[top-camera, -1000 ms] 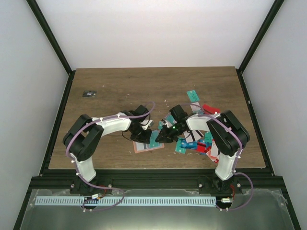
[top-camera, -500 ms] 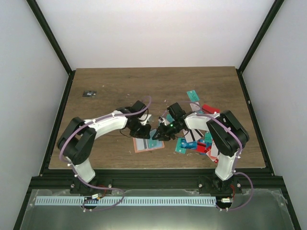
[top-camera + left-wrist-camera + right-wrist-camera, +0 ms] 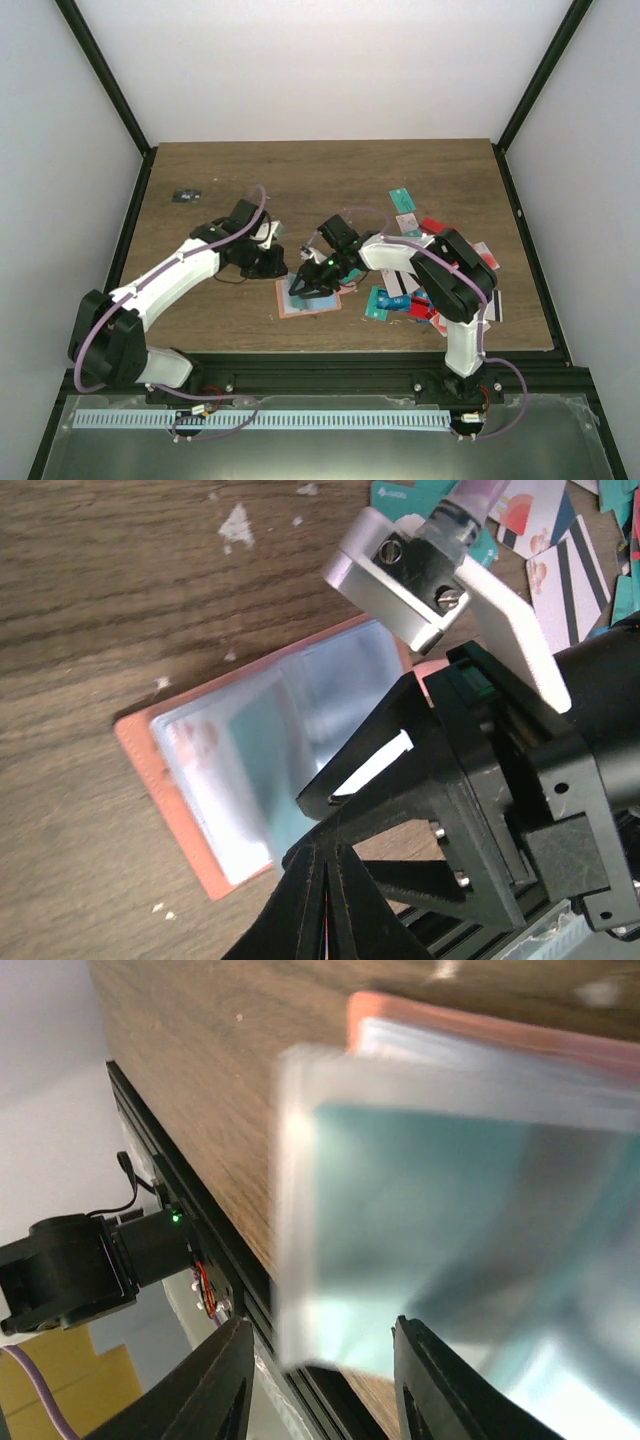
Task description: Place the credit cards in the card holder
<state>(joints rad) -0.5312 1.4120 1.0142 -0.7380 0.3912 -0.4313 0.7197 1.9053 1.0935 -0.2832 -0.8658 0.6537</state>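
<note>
open salmon-pink card holder (image 3: 177,810) lies on the wooden table (image 3: 120,580), a teal card (image 3: 265,730) showing through its clear pocket; the black right arm (image 3: 500,780) overlaps one end.

We are counting one card holder (image 3: 312,303). To its right we are seeing a loose heap of credit cards (image 3: 378,303), at least eight, overlapping too much for an exact tally. Far to its left we are finding one small dark object (image 3: 186,195). Two arms are flanking it: left arm (image 3: 165,285), right arm (image 3: 440,268).

Dark wooden table (image 3: 330,170) — plain white walls (image 3: 320,70), black frame posts (image 3: 115,90).
</note>
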